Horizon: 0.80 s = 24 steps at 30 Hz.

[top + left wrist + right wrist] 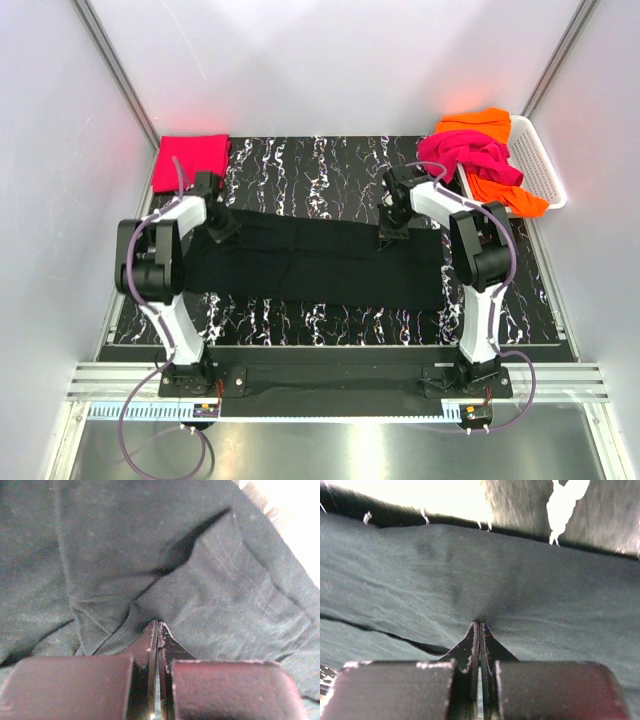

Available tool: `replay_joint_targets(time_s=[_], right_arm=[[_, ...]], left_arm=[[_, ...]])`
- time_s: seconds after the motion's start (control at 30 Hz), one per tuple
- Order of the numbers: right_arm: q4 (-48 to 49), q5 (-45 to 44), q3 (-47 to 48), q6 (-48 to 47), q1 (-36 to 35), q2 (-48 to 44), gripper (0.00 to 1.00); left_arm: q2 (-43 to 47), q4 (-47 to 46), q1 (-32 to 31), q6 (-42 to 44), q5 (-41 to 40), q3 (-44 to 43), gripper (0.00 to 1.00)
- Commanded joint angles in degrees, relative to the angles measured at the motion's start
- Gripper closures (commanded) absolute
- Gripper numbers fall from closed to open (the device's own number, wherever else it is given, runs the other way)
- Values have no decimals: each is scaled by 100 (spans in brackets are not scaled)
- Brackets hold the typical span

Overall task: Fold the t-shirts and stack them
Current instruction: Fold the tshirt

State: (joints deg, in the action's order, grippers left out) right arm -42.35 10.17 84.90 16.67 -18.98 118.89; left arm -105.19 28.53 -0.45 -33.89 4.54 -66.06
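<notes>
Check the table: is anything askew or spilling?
The magenta shirt and orange shirt spill over the rim of the basket at far right. The black shirt lies stretched between the left hand and right hand; nothing else looks odd.

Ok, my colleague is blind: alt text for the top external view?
A black t-shirt spread across the marbled table, left claw and right claw pinching its far edge. Red-pink shirt far left; basket with magenta shirt and orange shirt far right.
</notes>
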Motion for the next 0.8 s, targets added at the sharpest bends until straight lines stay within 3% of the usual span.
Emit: replay_joint_targets(time_s=[0.0,0.27,0.4,0.6,0.77], right_arm=[[-230,-227,-710,126,9,21,100],[51,362,-1643,680,-27,-656,100],[86,572,-2003,820,-53,-1060,100],[157,758,-2223,917,-299,-1245,100],[490,1100,-2347,1400,-659,-1237,100]], left_arm=[[-651,36,-139,356,-32,-686,100],[-2330,1074,-623,744,-4,-3549,96],[-2752,1172,-825,419,661,-4124,93],[-3552,1189,-1124,102,1040,-5029,91],[-4176,787,-1159,-162,1514,-5758,90]])
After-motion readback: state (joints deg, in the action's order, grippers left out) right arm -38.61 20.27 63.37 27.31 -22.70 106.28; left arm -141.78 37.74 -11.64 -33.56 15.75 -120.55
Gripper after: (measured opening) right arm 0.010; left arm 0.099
